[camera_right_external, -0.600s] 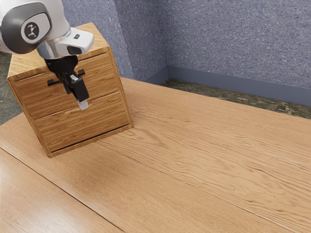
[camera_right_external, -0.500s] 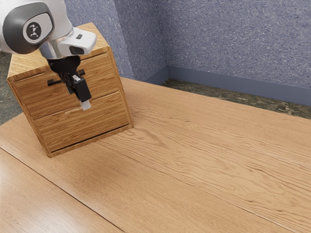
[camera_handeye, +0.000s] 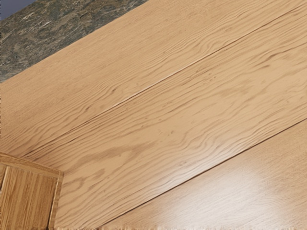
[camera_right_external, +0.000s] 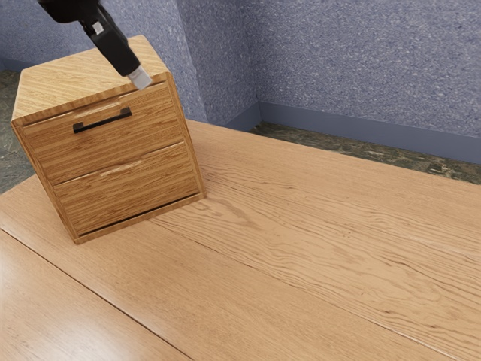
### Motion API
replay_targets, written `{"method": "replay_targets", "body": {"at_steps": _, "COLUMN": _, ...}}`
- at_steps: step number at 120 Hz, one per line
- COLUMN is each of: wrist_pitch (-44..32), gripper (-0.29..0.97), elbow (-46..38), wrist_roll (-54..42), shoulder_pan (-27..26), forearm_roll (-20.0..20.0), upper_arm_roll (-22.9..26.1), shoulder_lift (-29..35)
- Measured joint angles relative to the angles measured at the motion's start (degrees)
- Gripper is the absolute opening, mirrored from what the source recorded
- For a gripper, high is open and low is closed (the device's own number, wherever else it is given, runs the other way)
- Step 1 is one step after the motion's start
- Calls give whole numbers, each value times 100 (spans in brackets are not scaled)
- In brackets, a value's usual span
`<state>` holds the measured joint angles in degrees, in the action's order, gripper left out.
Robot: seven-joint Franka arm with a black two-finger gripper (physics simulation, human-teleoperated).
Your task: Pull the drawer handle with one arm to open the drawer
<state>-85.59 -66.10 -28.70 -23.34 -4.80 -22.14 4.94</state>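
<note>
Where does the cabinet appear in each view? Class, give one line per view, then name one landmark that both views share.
Exterior view: the cabinet stands on the table at the exterior view's left.
Wrist view: one cabinet corner, beside the table's planks.
Shared landmark: the dark floor past the table's edge.

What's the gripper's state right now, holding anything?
Gripper: cannot be told whether open or closed; it is up by the cabinet top, apart from the drawer handle.

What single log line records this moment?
gripper: by cabinet top edge, off handle | top drawer: looks shut | task: not done
</note>
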Motion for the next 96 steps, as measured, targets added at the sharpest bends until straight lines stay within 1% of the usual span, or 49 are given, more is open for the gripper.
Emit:
{"method": "replay_targets", "body": {"at_steps": 26, "wrist_pitch": 45, "gripper": 68, "elbow": -22, "wrist_roll": -12, "shoulder_pan": 152, "forearm_roll": 121, "upper_arm_roll": -26, "shoulder_lift": -19}}
{"method": "replay_targets", "body": {"at_steps": 46, "wrist_pitch": 59, "gripper": 68, "elbow": -344, "wrist_roll": -18, "shoulder_pan": 152, "forearm_roll": 173, "upper_arm_roll": -33, "shoulder_lift": -73}}
{"method": "replay_targets", "body": {"at_steps": 51, "wrist_pitch": 58, "gripper": 68, "elbow": -609, "wrist_roll": -18, "shoulder_pan": 126, "forearm_roll": 240, "upper_arm_roll": -8, "shoulder_lift": -41}}
{"method": "replay_targets", "body": {"at_steps": 56, "wrist_pitch": -8, "gripper": 68, "elbow": -1049, "wrist_roll": -9, "shoulder_pan": 83, "forearm_roll": 427, "upper_arm_roll": -31, "shoulder_lift": -19}}
{"method": "replay_targets", "body": {"at_steps": 62, "wrist_pitch": -197, "gripper": 68, "elbow": -1971, "wrist_roll": 39, "shoulder_pan": 1, "forearm_roll": 561, "upper_arm_roll": -83, "shoulder_lift": 287}}
{"method": "replay_targets", "body": {"at_steps": 64, "wrist_pitch": -253, "gripper": 68, "elbow": -2281, "wrist_roll": 65, "shoulder_pan": -24, "forearm_roll": 532, "upper_arm_roll": -90, "shoulder_lift": 440}}
{"method": "replay_targets", "body": {"at_steps": 67, "wrist_pitch": -327, "gripper": 68, "elbow": -2677, "wrist_roll": 113, "shoulder_pan": -167, "forearm_roll": 386, "upper_arm_roll": -105, "shoulder_lift": 683}}
{"method": "replay_targets", "body": {"at_steps": 75, "wrist_pitch": -485, "gripper": 68, "elbow": -3487, "wrist_roll": 279, "shoulder_pan": -852, "forearm_roll": -29, "upper_arm_roll": -209, "shoulder_lift": 1337}}
{"method": "replay_targets", "body": {"at_steps": 80, "wrist_pitch": -559, "gripper": 68, "elbow": -3834, "wrist_roll": 375, "shoulder_pan": -1090, "forearm_roll": -214, "upper_arm_roll": -276, "shoulder_lift": 1603}}
{"method": "replay_targets", "body": {"at_steps": 86, "wrist_pitch": -631, "gripper": 68, "elbow": -4136, "wrist_roll": 421, "shoulder_pan": -1189, "forearm_roll": -371, "upper_arm_roll": -407, "shoulder_lift": 1812}}
{"method": "replay_targets", "body": {"at_steps": 96, "wrist_pitch": -717, "gripper": 68, "elbow": -4346, "wrist_roll": 402, "shoulder_pan": -1115, "forearm_roll": -584, "upper_arm_roll": -510, "shoulder_lift": 1928}}
